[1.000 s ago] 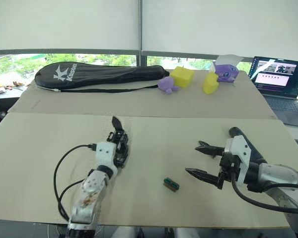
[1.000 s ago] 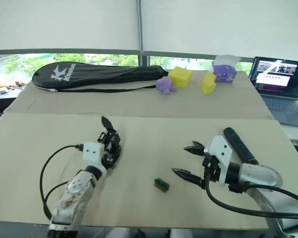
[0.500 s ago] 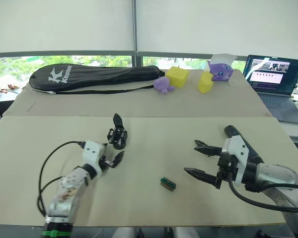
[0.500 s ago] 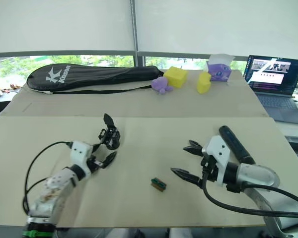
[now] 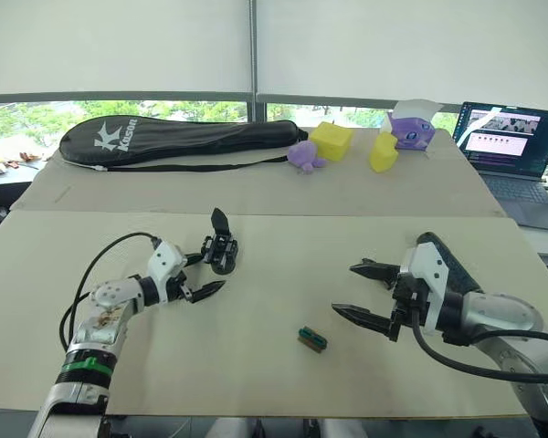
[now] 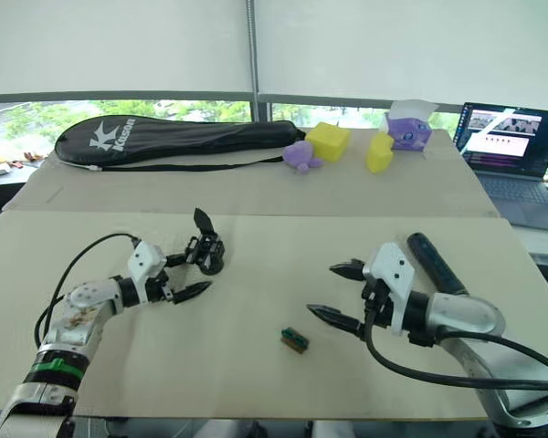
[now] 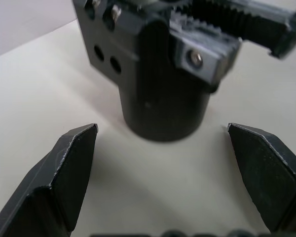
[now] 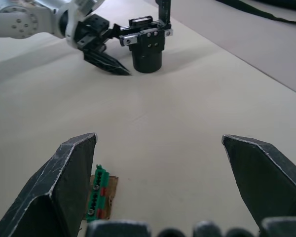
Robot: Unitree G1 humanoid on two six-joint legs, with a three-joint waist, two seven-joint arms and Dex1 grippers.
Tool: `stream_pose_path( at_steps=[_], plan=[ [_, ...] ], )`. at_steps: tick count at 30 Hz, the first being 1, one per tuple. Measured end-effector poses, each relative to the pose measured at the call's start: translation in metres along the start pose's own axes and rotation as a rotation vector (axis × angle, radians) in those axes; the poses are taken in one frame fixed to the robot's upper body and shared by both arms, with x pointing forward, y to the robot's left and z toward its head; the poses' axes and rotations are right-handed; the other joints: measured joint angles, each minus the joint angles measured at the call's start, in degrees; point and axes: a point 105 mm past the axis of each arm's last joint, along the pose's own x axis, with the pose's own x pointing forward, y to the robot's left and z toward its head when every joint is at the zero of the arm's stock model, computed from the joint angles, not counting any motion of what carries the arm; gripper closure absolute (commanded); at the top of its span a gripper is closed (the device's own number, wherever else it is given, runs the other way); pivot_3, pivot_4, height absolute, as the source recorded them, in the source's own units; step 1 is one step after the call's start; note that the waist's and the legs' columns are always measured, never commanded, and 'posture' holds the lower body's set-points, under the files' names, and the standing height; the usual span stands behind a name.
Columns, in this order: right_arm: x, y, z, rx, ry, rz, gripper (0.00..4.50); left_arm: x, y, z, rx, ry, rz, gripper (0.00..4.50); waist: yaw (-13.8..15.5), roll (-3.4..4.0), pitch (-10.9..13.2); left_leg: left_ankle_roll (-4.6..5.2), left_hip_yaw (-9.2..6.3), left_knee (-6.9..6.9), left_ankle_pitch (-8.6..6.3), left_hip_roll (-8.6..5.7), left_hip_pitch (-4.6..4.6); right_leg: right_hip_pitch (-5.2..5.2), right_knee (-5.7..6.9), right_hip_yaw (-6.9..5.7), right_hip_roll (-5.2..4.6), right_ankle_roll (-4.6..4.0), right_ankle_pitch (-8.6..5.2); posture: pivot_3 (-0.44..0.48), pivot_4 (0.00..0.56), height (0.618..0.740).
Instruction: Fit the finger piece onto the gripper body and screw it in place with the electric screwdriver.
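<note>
The gripper body (image 5: 223,251), a small chunky black part, stands on the beige table (image 5: 274,383) left of centre with one pointed prong sticking up. My left gripper (image 5: 210,272) is open just to its left; the jaws sit either side of its base without touching it. The body (image 7: 163,74) looms close in the left wrist view. My right gripper (image 5: 345,289) is open over bare table at the right. The electric screwdriver (image 5: 445,257), a thick black cylinder, lies right behind it. A separate finger piece is out of view.
A tiny green-and-black block (image 5: 313,339) lies between the grippers near the front. At the back lie a black racket bag (image 5: 183,139), yellow blocks (image 5: 333,141) and purple toys (image 5: 414,132). A laptop (image 5: 511,146) stands at the far right.
My left gripper was closed around the gripper body one second ago. It has since let go and swung round to the body's left. The right gripper has barely moved.
</note>
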Motion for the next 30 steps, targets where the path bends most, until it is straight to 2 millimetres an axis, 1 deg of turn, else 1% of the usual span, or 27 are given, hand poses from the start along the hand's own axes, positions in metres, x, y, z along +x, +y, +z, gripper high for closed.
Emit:
stream_pose_path(
  at_steps=[5, 8, 11, 13, 15, 16, 17, 19, 20, 21, 22, 24, 26, 28, 30],
  plan=[
    [0.004, 0.002, -0.001, 0.010, -0.006, -0.002, 0.00, 0.014, 0.008, 0.004, -0.013, -0.019, 0.008, 0.04, 0.0, 0.00, 0.0, 0.00, -0.04, 0.00, 0.00, 0.00, 0.01, 0.03, -0.02, -0.04, 0.00, 0.00, 0.00, 0.000, 0.150, 0.737],
    [0.004, 0.004, -0.005, 0.021, 0.005, 0.001, 0.00, 0.017, 0.009, 0.004, -0.019, -0.033, 0.009, 0.86, 0.1, 0.01, 0.0, 0.01, -0.06, 0.02, 0.01, 0.00, 0.02, 0.09, -0.02, -0.09, -0.04, 0.00, 0.00, 0.000, 0.150, 0.737],
    [0.004, 0.005, -0.009, 0.025, 0.018, -0.001, 0.00, 0.020, 0.007, 0.005, -0.030, -0.058, 0.016, 2.21, 0.3, 0.01, 0.0, -0.02, -0.13, 0.06, -0.01, -0.03, 0.04, 0.18, -0.03, -0.17, -0.10, 0.01, 0.00, 0.000, 0.150, 0.737],
    [0.004, 0.005, -0.009, 0.024, 0.019, -0.002, 0.00, 0.020, 0.001, 0.006, -0.023, -0.070, 0.013, 2.20, 0.2, 0.02, 0.0, -0.02, -0.15, 0.04, -0.01, -0.04, 0.03, 0.18, -0.07, -0.17, -0.11, 0.02, 0.00, 0.000, 0.150, 0.737],
    [0.003, 0.006, -0.009, 0.025, 0.020, -0.003, 0.00, 0.022, -0.013, 0.008, -0.024, -0.086, -0.004, 2.20, 0.2, 0.02, 0.0, 0.00, -0.16, 0.01, 0.00, -0.06, 0.02, 0.17, -0.11, -0.19, -0.13, 0.02, -0.01, 0.000, 0.150, 0.737],
    [0.002, 0.009, -0.011, 0.028, 0.024, -0.002, 0.00, 0.024, -0.027, 0.009, -0.032, -0.103, -0.017, 2.20, 0.2, 0.03, 0.0, 0.00, -0.18, 0.00, 0.00, -0.08, 0.01, 0.18, -0.13, -0.22, -0.16, 0.04, -0.02, 0.000, 0.150, 0.737],
    [0.002, 0.011, -0.013, 0.034, 0.028, 0.000, 0.00, 0.025, -0.034, 0.010, -0.042, -0.113, -0.028, 2.20, 0.3, 0.03, 0.0, 0.00, -0.19, -0.01, 0.00, -0.09, 0.01, 0.21, -0.14, -0.25, -0.19, 0.05, -0.02, 0.000, 0.150, 0.737],
    [0.000, 0.017, -0.018, 0.046, 0.043, 0.006, 0.00, 0.032, -0.060, 0.016, -0.090, -0.140, -0.051, 2.20, 0.5, 0.04, 0.0, 0.00, -0.21, 0.00, 0.00, -0.18, -0.02, 0.24, -0.16, -0.31, -0.29, 0.09, -0.04, 0.000, 0.150, 0.737],
    [-0.001, 0.020, -0.019, 0.048, 0.046, 0.007, 0.00, 0.040, -0.078, 0.019, -0.113, -0.146, -0.070, 2.20, 0.7, 0.04, 0.0, -0.03, -0.21, 0.03, -0.01, -0.24, -0.03, 0.28, -0.15, -0.31, -0.37, 0.15, -0.04, 0.000, 0.150, 0.737],
    [-0.001, 0.022, -0.018, 0.044, 0.043, 0.007, 0.00, 0.047, -0.091, 0.023, -0.121, -0.147, -0.085, 2.20, 0.9, 0.03, 0.0, -0.23, -0.22, 0.07, -0.12, -0.29, -0.02, 0.33, -0.15, -0.30, -0.44, 0.26, 0.00, 0.000, 0.150, 0.737],
    [-0.002, 0.023, -0.016, 0.036, 0.038, 0.005, 0.00, 0.054, -0.104, 0.026, -0.118, -0.142, -0.106, 2.20, 1.0, 0.03, 0.0, -0.24, -0.21, 0.10, -0.13, -0.31, -0.02, 0.36, -0.16, -0.25, -0.46, 0.35, 0.05, 0.000, 0.150, 0.737],
    [-0.002, 0.024, -0.012, 0.024, 0.029, 0.003, 0.00, 0.068, -0.122, 0.030, -0.099, -0.128, -0.119, 2.20, 1.1, 0.01, 0.1, -0.24, -0.21, 0.10, -0.13, -0.31, -0.01, 0.35, -0.16, -0.17, -0.46, 0.40, 0.07, 0.000, 0.150, 0.737],
    [-0.003, 0.022, -0.011, 0.016, 0.027, -0.011, 0.00, 0.078, -0.132, 0.034, -0.074, -0.118, -0.108, 2.20, 1.2, 0.00, 0.1, -0.23, -0.21, 0.04, -0.13, -0.27, -0.01, 0.26, -0.13, -0.09, -0.38, 0.41, 0.06, 0.000, 0.150, 0.737],
    [-0.004, 0.020, -0.012, 0.009, 0.033, -0.035, 0.00, 0.083, -0.129, 0.037, -0.075, -0.123, -0.053, 2.20, 1.1, 0.00, 0.1, -0.20, -0.21, -0.03, -0.12, -0.19, -0.02, 0.17, -0.11, -0.04, -0.28, 0.41, 0.06, 0.000, 0.150, 0.737],
    [-0.003, 0.017, -0.012, 0.001, 0.028, -0.054, 0.00, 0.086, -0.125, 0.037, -0.069, -0.119, 0.006, 2.20, 1.3, -0.01, 0.1, 0.04, -0.22, -0.03, 0.02, -0.12, -0.02, 0.15, -0.10, -0.07, -0.22, 0.40, 0.06, 0.000, 0.150, 0.737]
  ],
)
